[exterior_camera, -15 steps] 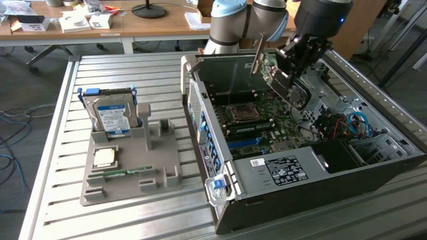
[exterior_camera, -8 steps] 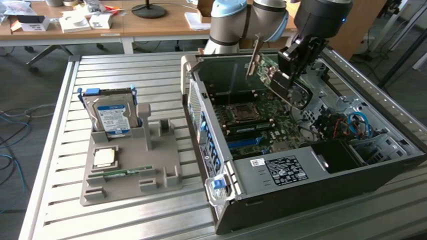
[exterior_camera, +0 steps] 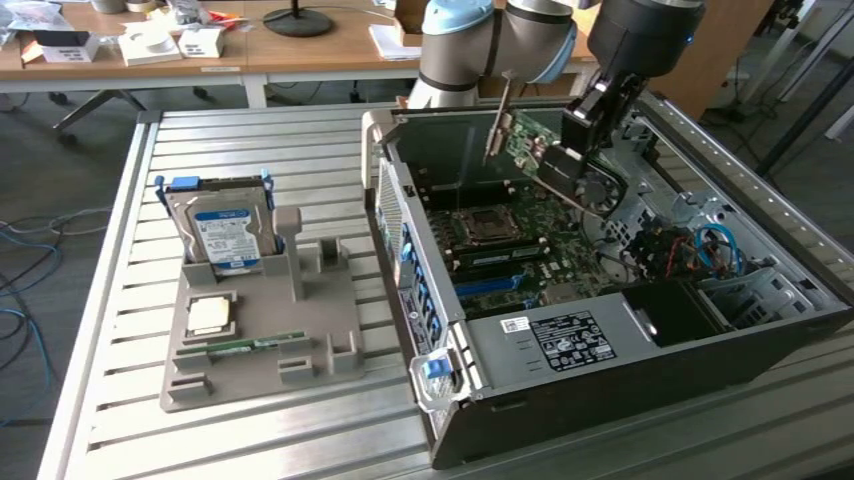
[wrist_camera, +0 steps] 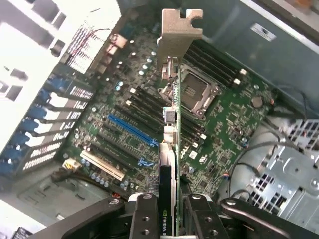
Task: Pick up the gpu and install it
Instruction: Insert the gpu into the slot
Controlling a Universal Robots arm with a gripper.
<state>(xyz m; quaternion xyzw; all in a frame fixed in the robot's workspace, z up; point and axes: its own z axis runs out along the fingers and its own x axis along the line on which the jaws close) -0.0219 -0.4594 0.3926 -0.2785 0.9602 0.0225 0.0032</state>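
Hand [exterior_camera: 579, 138] closed on the gpu [exterior_camera: 550, 162]. Wrist view: a finger [wrist_camera: 144, 215] presses on each flat side of the card [wrist_camera: 172, 149], which is seen edge-on between them.

Gpu position: in the air inside the open top of the case [exterior_camera: 601, 400], about level with the case rim and above the board [exterior_camera: 527, 255]. Not seated in any slot. The card is tilted in the exterior view. Its silvery bracket [exterior_camera: 501, 118] is at the end away from the hand, toward the case's far wall.

Wrist view: the bracket [wrist_camera: 178, 30] is the end farthest from the hand. The card edge runs over the board [wrist_camera: 227, 117], just beside the socket [wrist_camera: 197, 92]. The long blue slot [wrist_camera: 132, 132] lies off to one side of the card, empty.

Case lies on its side, open face up, on the slatted surface [exterior_camera: 240, 140]. The labelled power supply [exterior_camera: 567, 340] fills the near end of the case.

Outside the case, on the exterior view's left: a grey tray [exterior_camera: 314, 365] on the surface. It holds a drive [exterior_camera: 224, 235] upright, a memory stick [exterior_camera: 247, 345] lying flat and a chip [exterior_camera: 211, 315].
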